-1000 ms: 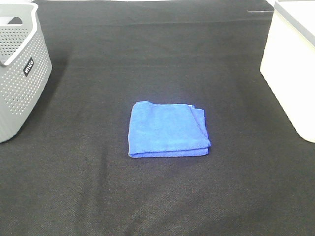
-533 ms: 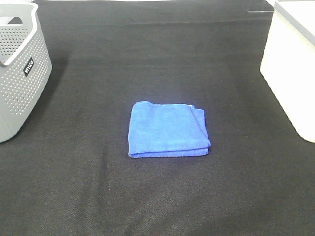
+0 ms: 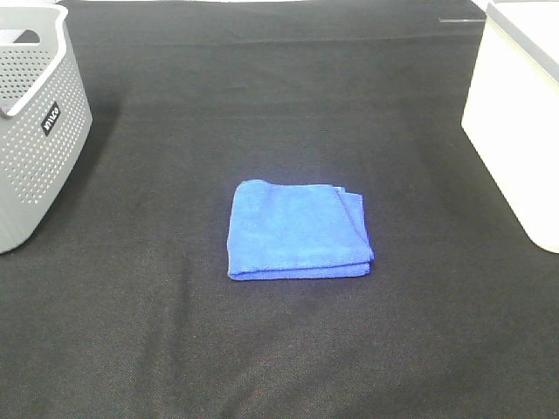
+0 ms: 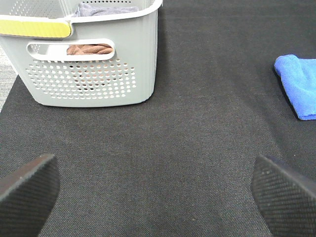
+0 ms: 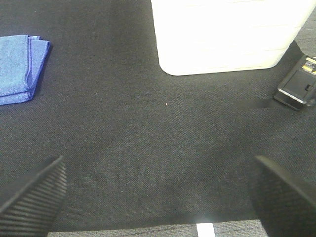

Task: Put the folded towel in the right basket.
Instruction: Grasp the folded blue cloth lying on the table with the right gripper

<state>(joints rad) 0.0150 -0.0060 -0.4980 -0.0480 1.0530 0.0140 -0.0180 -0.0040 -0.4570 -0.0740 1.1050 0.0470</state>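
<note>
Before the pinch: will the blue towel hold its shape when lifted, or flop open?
Probably floppy: the blue towel is soft cloth lying flat in stacked layers, so a pinch on one layer would likely let it unfold. Likely light; it barely rises off the black mat. Pushed, it should bunch rather than slide on that textured fabric.

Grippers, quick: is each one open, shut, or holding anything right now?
Left gripper: open, holding nothing.
Right gripper: open, holding nothing; the folded towel lies apart from it.
</note>
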